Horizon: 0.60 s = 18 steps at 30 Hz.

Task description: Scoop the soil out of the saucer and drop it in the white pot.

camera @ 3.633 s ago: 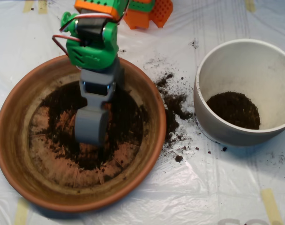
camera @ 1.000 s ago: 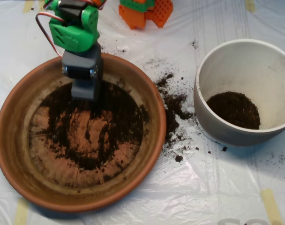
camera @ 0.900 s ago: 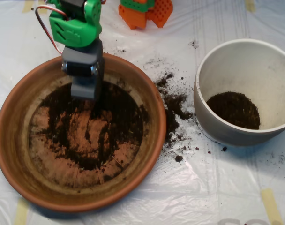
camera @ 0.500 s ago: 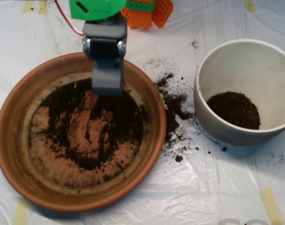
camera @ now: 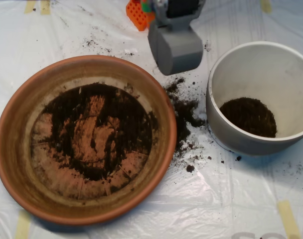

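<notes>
One saucer (camera: 12, 149) holding thin soil (camera: 121, 119), one white pot (camera: 226, 129) part-filled, spilled crumbs (camera: 184, 112) on counter (camera: 231, 199), one gripper (camera: 175, 47), jaw state unclear

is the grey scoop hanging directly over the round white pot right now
No, the grey clamshell scoop sits between the terracotta saucer and the white pot, above spilled soil.

One saucer (camera: 12, 164) and one pot (camera: 226, 134) sit on one plastic sheet (camera: 231, 199). Soil lies in three places: a patch in the saucer (camera: 126, 119), a small heap in the pot (camera: 248, 117), and a spill (camera: 184, 112) on the sheet between them. One scoop (camera: 175, 47) is overhead, one orange block (camera: 137, 11) sits at the top edge, and five tape strips (camera: 288, 219) are counted.
</notes>
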Tool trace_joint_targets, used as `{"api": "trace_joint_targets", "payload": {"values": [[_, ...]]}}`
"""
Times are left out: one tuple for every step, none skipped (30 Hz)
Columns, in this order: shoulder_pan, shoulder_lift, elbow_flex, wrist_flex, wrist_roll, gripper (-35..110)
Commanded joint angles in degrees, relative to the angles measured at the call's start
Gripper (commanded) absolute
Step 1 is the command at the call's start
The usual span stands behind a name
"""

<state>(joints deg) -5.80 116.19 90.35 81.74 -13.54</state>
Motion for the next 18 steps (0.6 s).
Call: {"api": "trace_joint_targets", "payload": {"values": [[-5.8, 2.3, -6.5, 0.5, -0.8, 0], [-7.3, 0.9, -8.1, 1.4, -0.7, 0], [-8.8, -0.4, -9.8, 2.2, -0.6, 0], [-10.1, -1.4, -11.2, 2.4, -0.4, 0], [-11.4, -2.4, -12.6, 2.6, -0.4, 0], [-12.7, -3.4, -14.2, 3.0, -0.2, 0], [-14.1, -4.7, -16.1, 3.4, 0.0, 0], [-15.2, -6.2, -18.4, 4.0, 0.2, 0], [-16.3, -8.2, -21.1, 5.1, 0.4, 0], [-17.1, -10.4, -24.4, 6.3, 0.8, 0], [-17.9, -12.7, -27.9, 7.8, 1.0, 0], [-18.5, -14.9, -31.0, 8.8, 1.2, 0], [-19.2, -17.2, -34.1, 9.6, 1.5, 0], [-19.7, -19.3, -37.1, 10.5, 1.6, 0], [-20.3, -21.3, -39.8, 11.5, 1.5, 0], [-20.9, -23.4, -42.7, 12.9, 1.1, 0], [-21.4, -25.3, -45.6, 14.8, 1.1, 1], [-21.7, -26.7, -47.4, 15.8, 2.0, 3]]}}
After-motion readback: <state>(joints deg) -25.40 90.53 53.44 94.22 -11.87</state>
